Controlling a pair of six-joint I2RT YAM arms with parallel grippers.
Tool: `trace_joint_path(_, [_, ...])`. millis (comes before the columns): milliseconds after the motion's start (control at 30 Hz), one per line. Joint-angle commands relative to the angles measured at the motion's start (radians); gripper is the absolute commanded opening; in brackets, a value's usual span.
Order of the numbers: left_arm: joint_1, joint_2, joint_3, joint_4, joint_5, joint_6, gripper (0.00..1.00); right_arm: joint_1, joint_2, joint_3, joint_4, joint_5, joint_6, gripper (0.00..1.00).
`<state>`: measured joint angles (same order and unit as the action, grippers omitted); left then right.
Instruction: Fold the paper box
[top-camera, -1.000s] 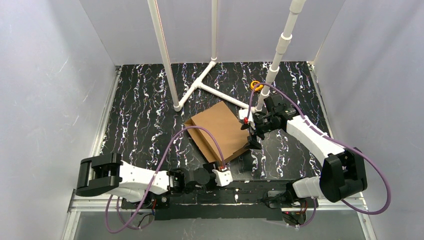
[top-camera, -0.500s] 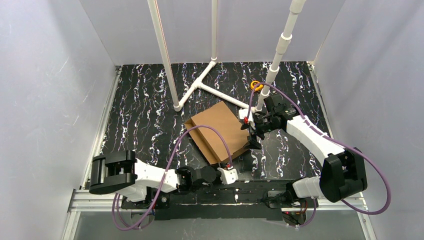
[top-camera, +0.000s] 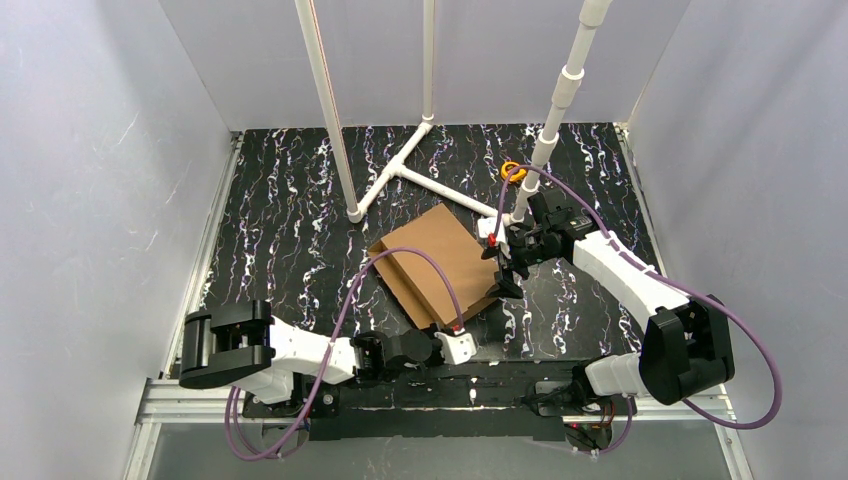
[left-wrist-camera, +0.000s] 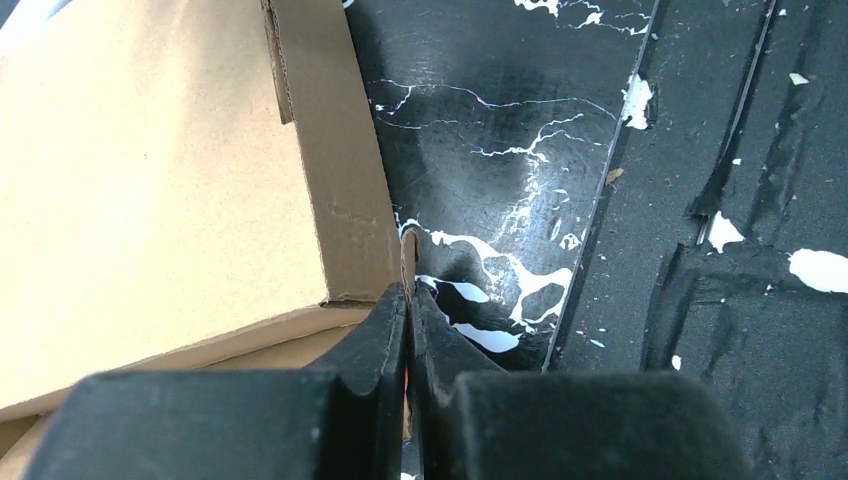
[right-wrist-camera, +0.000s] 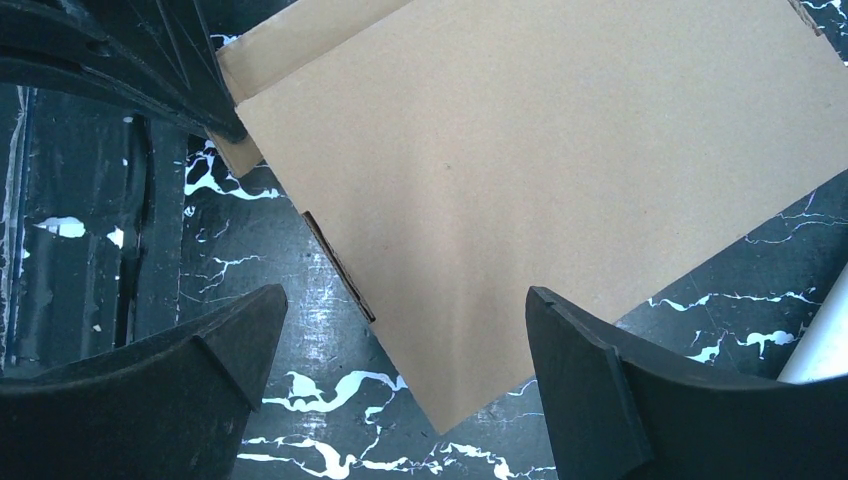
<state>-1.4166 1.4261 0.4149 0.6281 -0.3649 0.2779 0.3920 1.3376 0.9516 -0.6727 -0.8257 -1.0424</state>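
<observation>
Before the pipe frame (top-camera: 395, 172), left fingers (left-wrist-camera: 380, 340) pinch the paper box (top-camera: 440, 255); right fingers (right-wrist-camera: 600, 400) spread.

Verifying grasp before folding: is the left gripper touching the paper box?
Touching. Left wrist view: left gripper shut on a thin flap edge of the paper box at its near corner.

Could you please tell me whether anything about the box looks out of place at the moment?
Yes: the paper box lies diagonal on the table, and at its near corner a thin cardboard tab sticks out untucked, pinched in the shut left pincer. The right pincer hangs open over a neighbouring corner.
</observation>
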Motion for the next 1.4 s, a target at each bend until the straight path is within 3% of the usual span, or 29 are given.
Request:
trace_joint_path(0, [0.005,-0.033,-0.01,0.008,-0.003,-0.034,0.0,-0.006,0.006,-0.002,0.026,-0.022,0.019,0.98])
trace_joint_path(333, [0.008,-0.099,-0.067,0.009,-0.003,-0.072,0.0,-0.004,0.02,-0.021,0.134,-0.013,0.173,0.98])
trace_joint_path(400, [0.009,-0.105,-0.075,0.009,-0.002,-0.072,0.0,-0.003,0.023,-0.012,0.06,-0.037,0.084,0.98])
trace_joint_path(500, [0.009,-0.115,-0.084,0.009,0.004,-0.072,0.0,-0.002,0.021,-0.021,-0.127,-0.071,-0.245,0.98])
trace_joint_path(633, [0.011,-0.133,-0.097,0.009,0.011,-0.067,0.0,0.015,-0.015,-0.108,-0.151,-0.095,-0.437,0.98])
trace_joint_path(733, [0.013,-0.149,-0.111,0.01,0.013,-0.07,0.0,0.063,-0.034,-0.153,-0.033,-0.039,-0.392,0.96])
trace_joint_path(867, [0.017,-0.169,-0.123,0.01,0.022,-0.078,0.0,0.088,-0.03,-0.18,0.099,0.068,-0.334,0.81])
trace_joint_path(967, [0.019,-0.169,-0.125,0.01,0.027,-0.081,0.0,0.089,-0.04,-0.177,0.118,0.085,-0.309,0.69])
trace_joint_path(1133, [0.022,-0.163,-0.127,0.014,0.037,-0.087,0.0,0.09,-0.05,-0.174,0.122,0.106,-0.297,0.59])
trace_joint_path(1267, [0.027,-0.184,-0.146,0.022,0.046,-0.102,0.0,0.086,-0.054,-0.167,0.117,0.12,-0.28,0.56])
trace_joint_path(1367, [0.028,-0.194,-0.155,0.022,0.046,-0.105,0.0,0.066,-0.062,-0.104,0.081,0.108,-0.176,0.68])
